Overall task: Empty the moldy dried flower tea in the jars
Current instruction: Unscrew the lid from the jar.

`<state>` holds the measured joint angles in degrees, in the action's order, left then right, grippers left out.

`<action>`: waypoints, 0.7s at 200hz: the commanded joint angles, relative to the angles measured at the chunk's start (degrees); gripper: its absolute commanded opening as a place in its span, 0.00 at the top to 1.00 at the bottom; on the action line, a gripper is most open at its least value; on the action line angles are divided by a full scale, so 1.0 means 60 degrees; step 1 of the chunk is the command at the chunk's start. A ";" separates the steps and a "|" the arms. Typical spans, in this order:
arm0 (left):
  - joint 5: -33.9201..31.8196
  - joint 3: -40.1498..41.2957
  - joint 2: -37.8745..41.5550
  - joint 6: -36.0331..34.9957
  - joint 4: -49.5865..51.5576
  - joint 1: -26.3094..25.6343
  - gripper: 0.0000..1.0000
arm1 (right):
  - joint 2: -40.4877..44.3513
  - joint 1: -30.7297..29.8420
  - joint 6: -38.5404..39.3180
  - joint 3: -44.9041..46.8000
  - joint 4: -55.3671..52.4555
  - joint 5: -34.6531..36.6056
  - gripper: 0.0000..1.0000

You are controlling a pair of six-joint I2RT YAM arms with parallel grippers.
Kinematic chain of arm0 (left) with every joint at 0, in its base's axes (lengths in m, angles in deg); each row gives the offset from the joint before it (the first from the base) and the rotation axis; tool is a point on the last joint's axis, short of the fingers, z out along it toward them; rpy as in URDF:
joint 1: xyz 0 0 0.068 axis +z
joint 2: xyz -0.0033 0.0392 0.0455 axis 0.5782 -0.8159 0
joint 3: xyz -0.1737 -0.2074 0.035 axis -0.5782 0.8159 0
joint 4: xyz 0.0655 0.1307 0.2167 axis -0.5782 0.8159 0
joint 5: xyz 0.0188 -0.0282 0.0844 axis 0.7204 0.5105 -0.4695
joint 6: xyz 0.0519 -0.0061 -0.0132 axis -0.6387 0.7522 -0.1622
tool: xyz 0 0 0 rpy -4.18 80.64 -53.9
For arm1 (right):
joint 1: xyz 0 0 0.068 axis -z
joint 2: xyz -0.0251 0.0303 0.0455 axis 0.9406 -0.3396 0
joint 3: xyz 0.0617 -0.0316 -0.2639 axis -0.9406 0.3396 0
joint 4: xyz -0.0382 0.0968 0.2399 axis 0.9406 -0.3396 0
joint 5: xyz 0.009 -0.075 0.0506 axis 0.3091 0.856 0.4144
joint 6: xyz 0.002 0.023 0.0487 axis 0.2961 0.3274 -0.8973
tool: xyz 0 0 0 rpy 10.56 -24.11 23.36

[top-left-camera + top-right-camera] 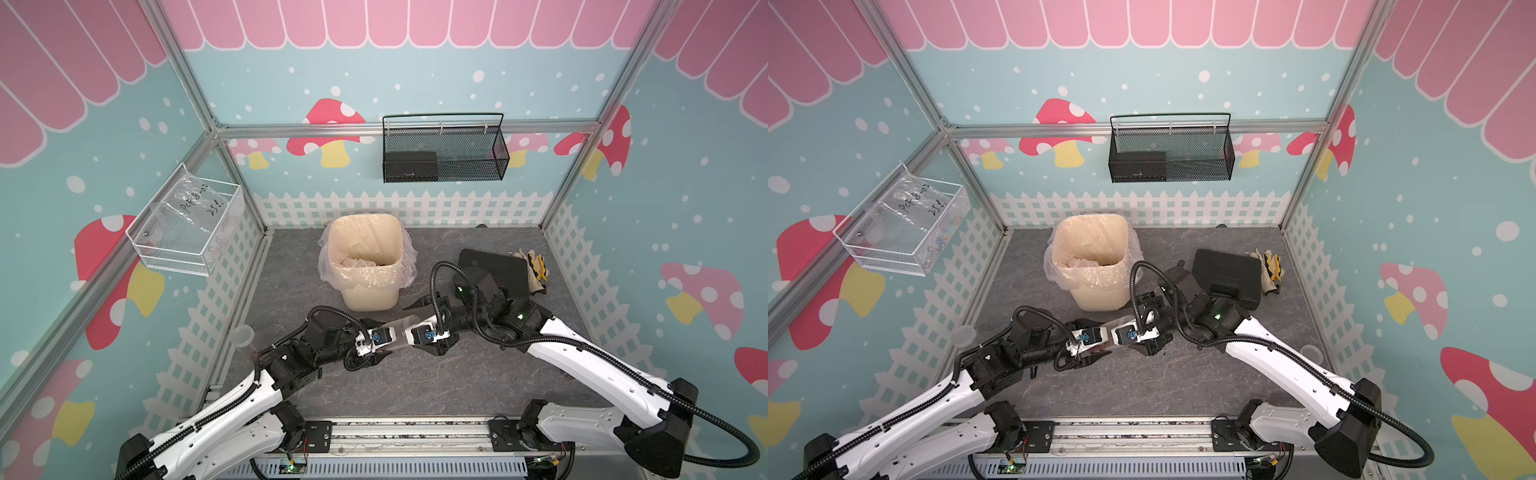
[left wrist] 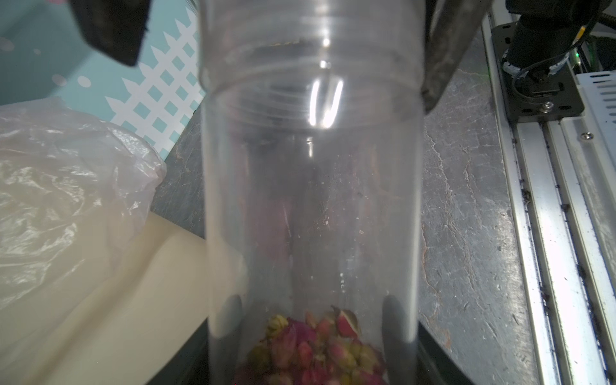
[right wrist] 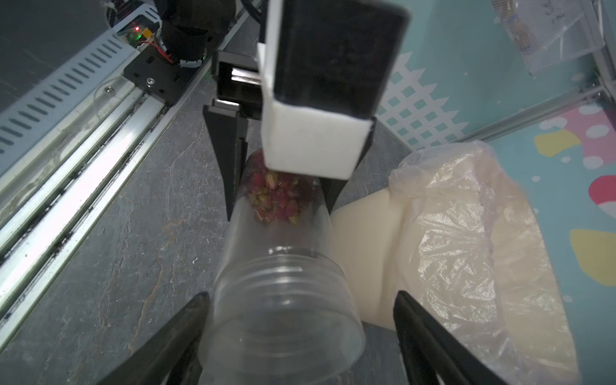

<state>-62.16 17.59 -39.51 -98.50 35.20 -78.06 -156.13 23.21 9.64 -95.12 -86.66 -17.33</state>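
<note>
Both arms look alike to me: left arm (image 1: 232, 399) and right arm (image 1: 582, 353) have white shells w/ black joints. Ribbed black cables (image 1: 432, 277) run along each. Green LED (image 1: 519, 316) on a black joint block. Wrist blocks are white w/ blue bits (image 1: 430, 333). Fingers (image 3: 230, 160) are black, flat, tapering to pts.

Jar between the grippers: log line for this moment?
left gripper holds jar | right gripper open around it | dried flower tea inside

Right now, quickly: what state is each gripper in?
Left gripper: shut on the jar, near its base.
Right gripper: open, its fingers on either side of the jar's mouth.
</note>
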 commanded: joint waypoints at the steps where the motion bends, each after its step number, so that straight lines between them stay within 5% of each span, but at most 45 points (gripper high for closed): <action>1: 0.0339 0.0093 0.0190 -0.0162 0.0050 -0.0218 0.80 | 0.0338 0.0019 -0.0704 0.0047 0.0839 -0.0619 0.01; 53: 0.0233 0.0332 0.0136 0.0526 -0.0927 -0.0567 0.80 | 0.1399 0.0021 -0.2391 0.0131 0.0935 -0.2370 0.00; 85: -0.0198 0.0711 0.0387 0.1100 -0.1882 -0.0567 0.81 | 0.2303 0.0015 -0.5528 0.0648 0.2409 -0.3405 0.01; 110: -0.0838 0.0892 0.0587 0.1036 -0.2180 -0.0567 0.81 | 0.2565 0.0016 -0.8701 0.0872 0.3003 -0.1923 0.09; 140: -0.1292 0.0806 0.0720 0.0810 -0.1814 -0.0578 0.81 | 0.1632 0.0023 -1.2231 -0.0371 0.0858 0.0917 0.11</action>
<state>-66.64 22.60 -36.47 -93.04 25.33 -81.25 -141.86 23.23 -40.50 -92.50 -73.83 -24.78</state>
